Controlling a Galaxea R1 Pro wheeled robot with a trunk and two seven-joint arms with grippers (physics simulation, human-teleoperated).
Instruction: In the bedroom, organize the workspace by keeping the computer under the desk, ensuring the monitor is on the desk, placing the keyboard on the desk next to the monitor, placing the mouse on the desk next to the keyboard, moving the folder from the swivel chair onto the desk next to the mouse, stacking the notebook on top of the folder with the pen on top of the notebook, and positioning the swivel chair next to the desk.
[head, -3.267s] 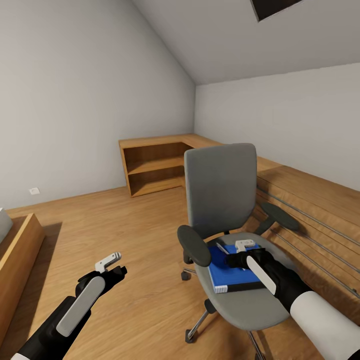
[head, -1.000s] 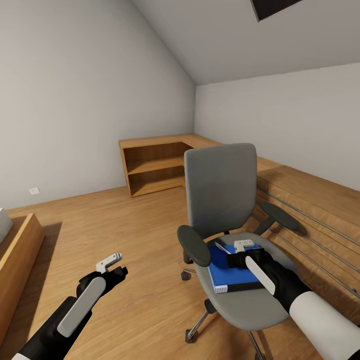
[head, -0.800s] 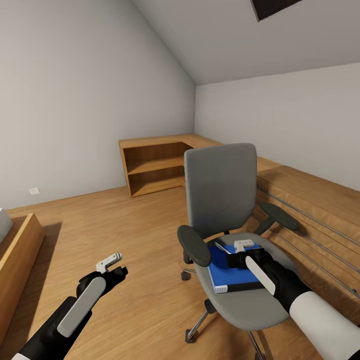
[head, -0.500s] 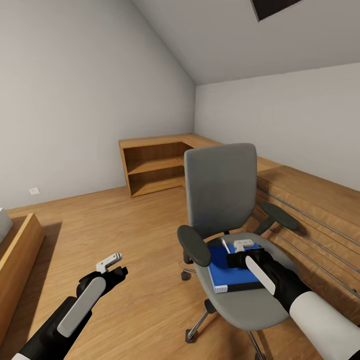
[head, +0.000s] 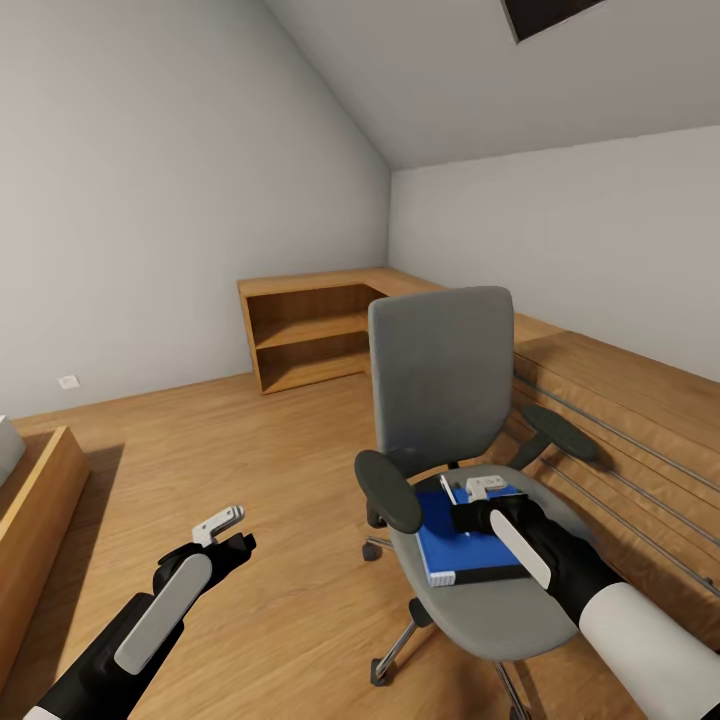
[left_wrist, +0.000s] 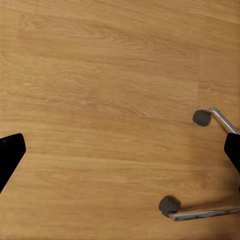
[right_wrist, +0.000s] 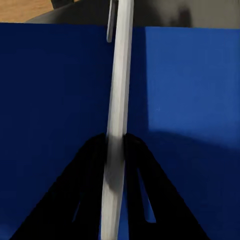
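Pen (right_wrist: 117, 100) pinched between right jaws (head: 462, 503), long axis in line with the fingers, just above folder (head: 440, 545) | folder flat on swivel chair (head: 440, 380) seat | left jaws (head: 228, 528) wide apart over floor (left_wrist: 100, 75), empty

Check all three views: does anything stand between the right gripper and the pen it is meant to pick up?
Nothing visible does. The right gripper is already shut on the pen, just above the blue folder lying on the swivel chair seat. The left gripper hangs open over bare floor, well clear.
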